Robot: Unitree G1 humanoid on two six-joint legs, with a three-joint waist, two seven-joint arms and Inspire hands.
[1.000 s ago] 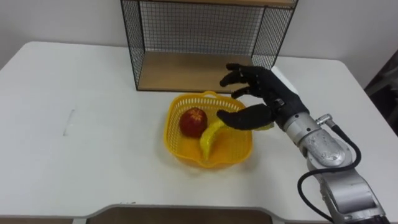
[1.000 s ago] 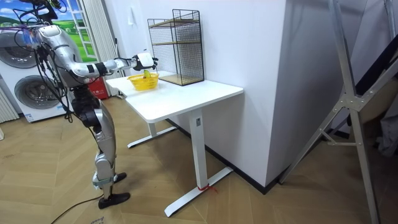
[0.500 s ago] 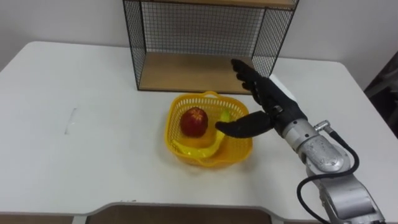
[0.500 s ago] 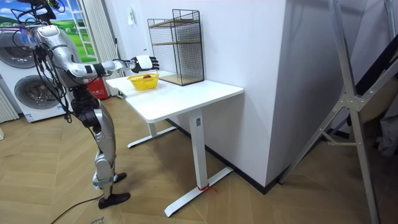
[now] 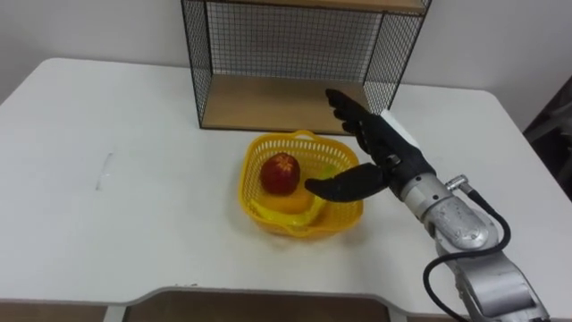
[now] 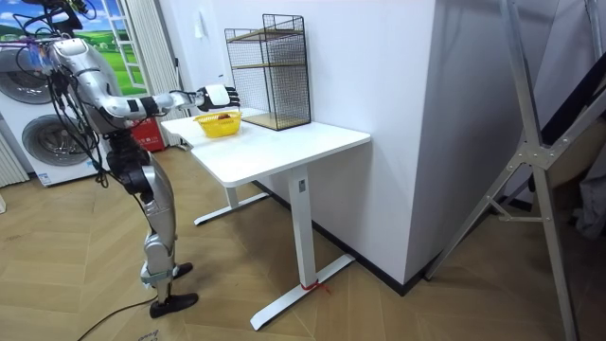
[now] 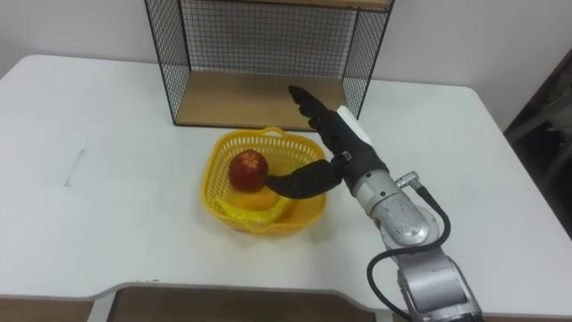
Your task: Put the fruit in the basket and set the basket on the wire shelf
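The banana (image 5: 282, 207) has left the right hand (image 5: 390, 157) since a second ago, when it hung in that hand's grip above the yellow basket (image 5: 332, 220). It now lies curved along the inside of the basket's near wall. The hand has opened since then: its fingers are stretched out straight, pointing past the basket's far right rim, and the thumb reaches sideways over the basket's right half, holding nothing. Whether the thumb touches the rim cannot be told.

The red apple (image 5: 280, 173) sits in the basket's left half, just behind the banana. The basket stands on the white table (image 5: 134, 224). The wire shelf (image 5: 268, 104) is right behind it, black mesh on a wooden board, its open front facing the basket. To the left of the basket, well apart from it, a faint thin mark (image 5: 105, 171) shows on the table, too small to read.

In the room view the robot stands upright at the table's end nearest the basket. Its right arm is held out level over the basket, and washing machines (image 6: 43, 133) stand behind it.
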